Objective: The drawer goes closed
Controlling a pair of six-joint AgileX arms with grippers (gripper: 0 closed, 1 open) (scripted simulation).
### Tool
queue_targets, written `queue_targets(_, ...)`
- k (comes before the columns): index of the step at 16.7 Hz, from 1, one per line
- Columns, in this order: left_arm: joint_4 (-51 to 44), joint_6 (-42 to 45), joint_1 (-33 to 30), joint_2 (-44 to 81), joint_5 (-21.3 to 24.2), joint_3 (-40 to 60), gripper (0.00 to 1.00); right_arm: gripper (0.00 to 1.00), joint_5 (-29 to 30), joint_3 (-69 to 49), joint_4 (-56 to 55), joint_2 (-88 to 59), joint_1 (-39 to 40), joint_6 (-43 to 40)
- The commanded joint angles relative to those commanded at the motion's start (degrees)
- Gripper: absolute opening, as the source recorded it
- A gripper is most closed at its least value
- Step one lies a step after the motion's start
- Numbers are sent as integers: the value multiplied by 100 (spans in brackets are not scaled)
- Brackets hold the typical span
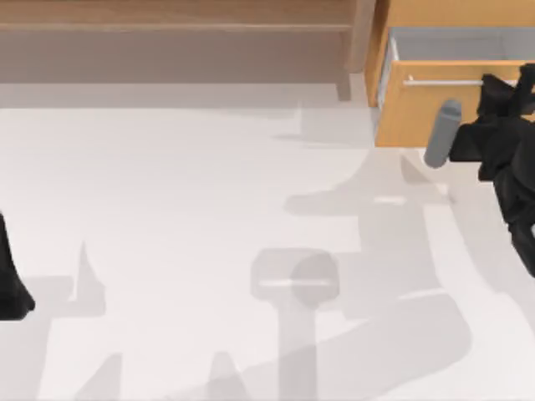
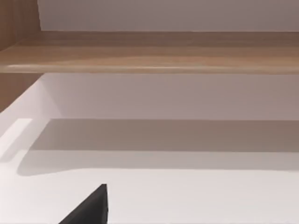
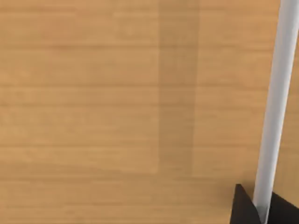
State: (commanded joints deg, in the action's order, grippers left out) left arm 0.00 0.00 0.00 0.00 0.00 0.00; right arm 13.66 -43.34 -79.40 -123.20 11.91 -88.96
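The boxy drawer (image 1: pixel 422 113) with orange-tan wood front, silver bar handle (image 3: pixel 275 107) and white inner walls stands pulled out at the white desk's (image 1: pixel 184 225) two o'clock corner; the right gripper (image 1: pixel 501 88) meets its front, its fingertips narrowly flanking the handle; the left gripper (image 1: pixel 10 284) sits parked at nine o'clock, opening impossible to tell; a paler brown wooden shelf (image 1: pixel 175 25) spans twelve o'clock.

Drawer (image 1: pixel 418 109) front of matt orange-tan wood grain, smooth silver metal handle (image 1: pixel 443 82), matt white table (image 1: pixel 184 217)

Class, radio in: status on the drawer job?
Right gripper at the handle. Drawer open, white inside showing. Left arm parked at table's left edge. Nothing blocking.
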Motion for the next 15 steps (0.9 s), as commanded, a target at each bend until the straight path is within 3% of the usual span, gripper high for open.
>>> queue_targets(9, 0, 0, 0, 0, 0, 0, 100, 0, -62, -411, 251, -158, -50, 10)
queue_targets(15, 0, 0, 0, 0, 0, 0, 100, 0, -178, -1399, 803, -614, -163, -9)
